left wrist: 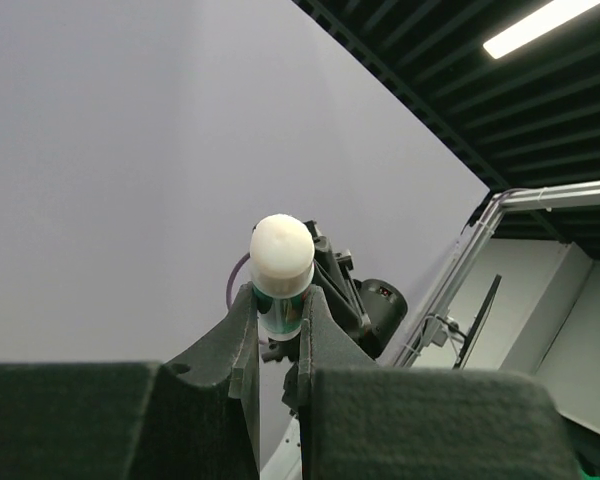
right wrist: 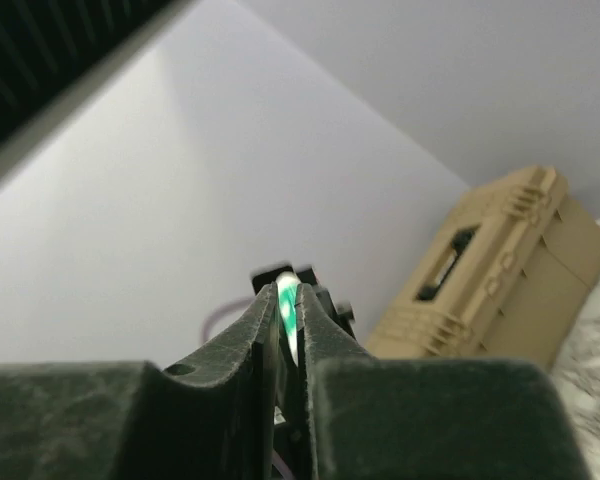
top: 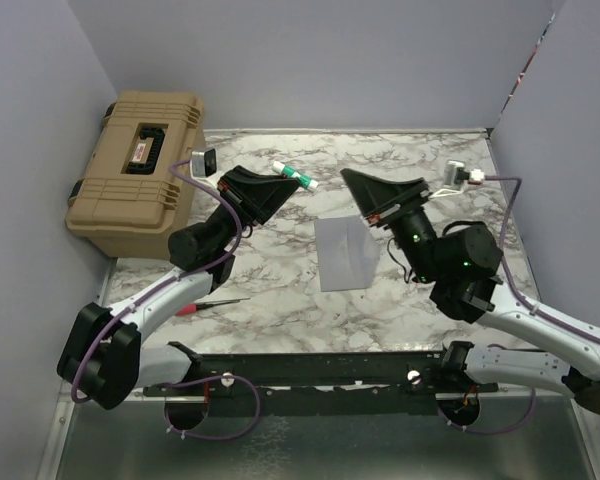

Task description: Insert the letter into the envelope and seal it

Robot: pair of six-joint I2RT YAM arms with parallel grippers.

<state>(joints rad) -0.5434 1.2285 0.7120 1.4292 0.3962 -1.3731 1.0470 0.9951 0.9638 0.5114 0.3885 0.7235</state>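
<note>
1. While the left end effector [left wrist: 278,310] hangs up off the tabletop [top: 280,262], it's clenched on a stick [left wrist: 282,250]: white cap, green band, most likely glue. The fingers [left wrist: 242,330] pinch the barrel below the cap. That leaves the cap end bare, and my guess is it's left bare so the other arm can pull the cap off.
2. Over to the right end effector [right wrist: 290,312]: jaws drawn almost together, only a slit between them, and nothing I can see caught inside. The green-white sliver in that slit looks like the stick seen beyond it, not a grip on it. From above, its tip [top: 346,174] points at the stick [top: 300,179], near but apart.
3. Below and between the two arms lies the envelope [top: 345,254], flat on the tabletop and untouched. I can't tell whether the flap is up or down.
4. The letter? No peach sheet in sight anywhere. My read is that it's already tucked inside, though nothing shows it directly.
5. So it looks like sealing time: glue first, flap after.
6. Far left, a tan case [top: 140,165] sits against the wall with its lid shut, so whatever it holds is hidden.
7. Near the left arm, a red-handled tool [top: 195,308] lies idle on the tabletop.
</note>
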